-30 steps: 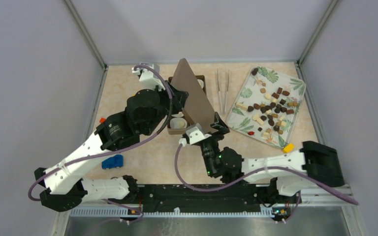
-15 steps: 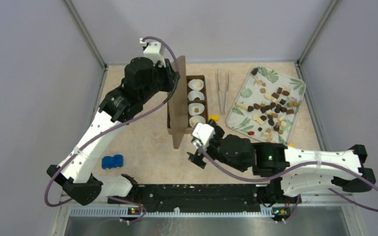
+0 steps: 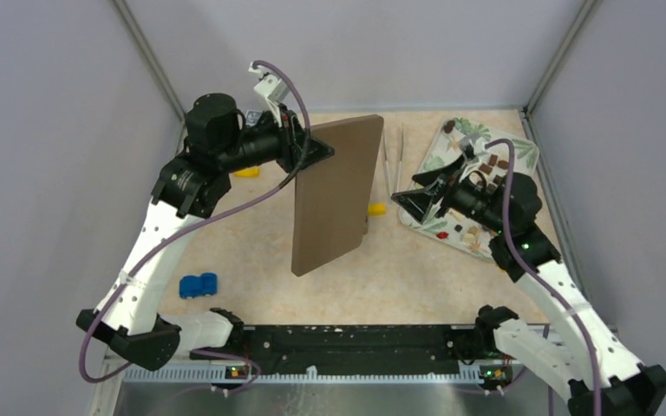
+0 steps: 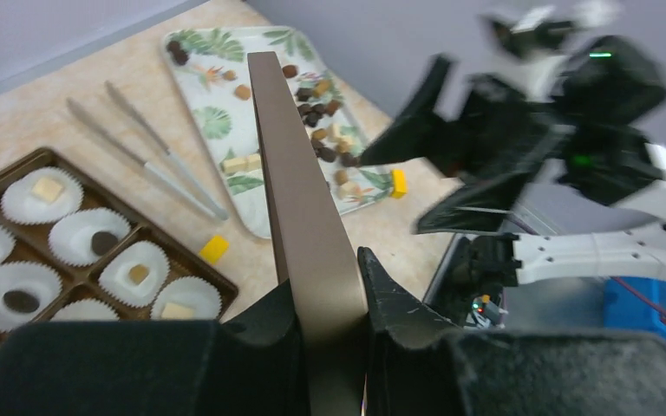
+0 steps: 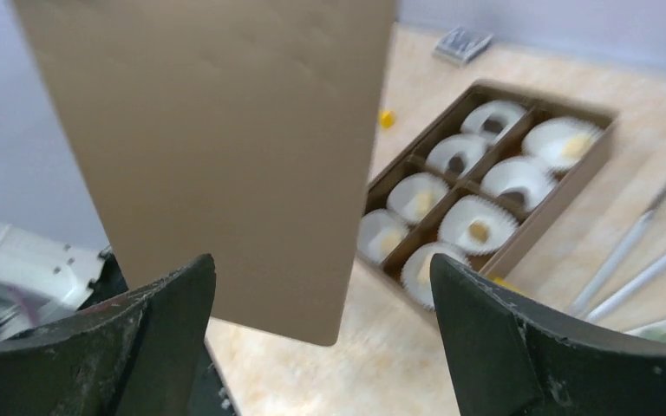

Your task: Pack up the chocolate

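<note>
Left pincer [image 4: 325, 279]: clenched on lid [image 3: 334, 195], 11 o'clock corner; lid raised off worktop [image 3: 234, 234]. Right pincer [image 5: 321, 262]: released, empty, at tray's [image 3: 523, 146] 9 o'clock edge.

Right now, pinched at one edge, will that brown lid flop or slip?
Probably stiff: the lid hangs flat and straight from one edge. Likely light, since the left fingers alone carry it. Its smooth face could perhaps slip or swing.
</note>
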Robot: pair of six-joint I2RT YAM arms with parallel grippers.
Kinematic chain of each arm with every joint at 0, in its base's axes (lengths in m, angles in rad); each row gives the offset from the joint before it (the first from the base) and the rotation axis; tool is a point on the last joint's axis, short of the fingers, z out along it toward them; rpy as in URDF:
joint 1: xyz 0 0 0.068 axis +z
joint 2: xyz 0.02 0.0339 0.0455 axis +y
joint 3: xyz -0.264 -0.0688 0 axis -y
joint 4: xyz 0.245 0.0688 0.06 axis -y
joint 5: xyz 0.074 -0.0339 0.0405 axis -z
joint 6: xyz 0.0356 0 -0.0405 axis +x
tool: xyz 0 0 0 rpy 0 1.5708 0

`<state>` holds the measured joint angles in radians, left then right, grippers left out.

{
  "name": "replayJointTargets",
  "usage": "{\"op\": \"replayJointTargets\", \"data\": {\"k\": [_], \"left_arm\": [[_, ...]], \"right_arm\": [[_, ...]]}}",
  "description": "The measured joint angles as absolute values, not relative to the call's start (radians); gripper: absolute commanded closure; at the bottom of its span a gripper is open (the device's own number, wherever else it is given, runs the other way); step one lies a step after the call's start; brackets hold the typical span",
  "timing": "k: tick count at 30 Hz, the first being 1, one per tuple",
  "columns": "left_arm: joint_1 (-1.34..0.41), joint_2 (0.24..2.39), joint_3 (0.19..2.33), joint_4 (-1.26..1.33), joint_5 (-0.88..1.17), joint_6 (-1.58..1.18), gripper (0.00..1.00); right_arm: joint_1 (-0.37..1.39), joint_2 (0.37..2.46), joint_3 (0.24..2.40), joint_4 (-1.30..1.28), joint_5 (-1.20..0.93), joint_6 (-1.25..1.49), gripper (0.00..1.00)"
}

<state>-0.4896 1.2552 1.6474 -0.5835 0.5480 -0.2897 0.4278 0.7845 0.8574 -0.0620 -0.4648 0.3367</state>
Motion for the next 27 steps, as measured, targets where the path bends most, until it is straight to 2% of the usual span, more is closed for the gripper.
{"op": "replayJointTargets", "data": {"k": [5, 9, 19, 21, 25, 27], "left_arm": [[-0.477, 1.196, 1.628, -0.516, 0.678, -0.335, 1.0], [-0.466, 1.182, 1.607, -0.463, 0.756, -0.382, 1.0], [-0.436, 1.183, 1.549, -0.29, 0.932, -0.513, 1.0], [-0.434, 1.183, 1.542, -0.265, 0.951, -0.53, 1.0], [-0.431, 1.185, 1.521, -0.216, 0.97, -0.556, 1.0], [-0.428, 1.19, 1.512, -0.201, 0.976, -0.569, 1.0]], "right_arm": [[0.352, 0.876, 0.658, 0.195, -0.738, 0.516, 0.09], [0.35, 0.882, 0.594, 0.374, -0.876, 0.604, 0.09], [0.352, 0.926, 0.503, 0.812, -1.031, 0.773, 0.11], [0.357, 0.964, 0.484, 0.921, -1.062, 0.835, 0.17], [0.382, 1.063, 0.471, 1.15, -1.113, 0.979, 0.39], [0.393, 1.106, 0.471, 1.242, -1.124, 1.042, 0.46]]}}
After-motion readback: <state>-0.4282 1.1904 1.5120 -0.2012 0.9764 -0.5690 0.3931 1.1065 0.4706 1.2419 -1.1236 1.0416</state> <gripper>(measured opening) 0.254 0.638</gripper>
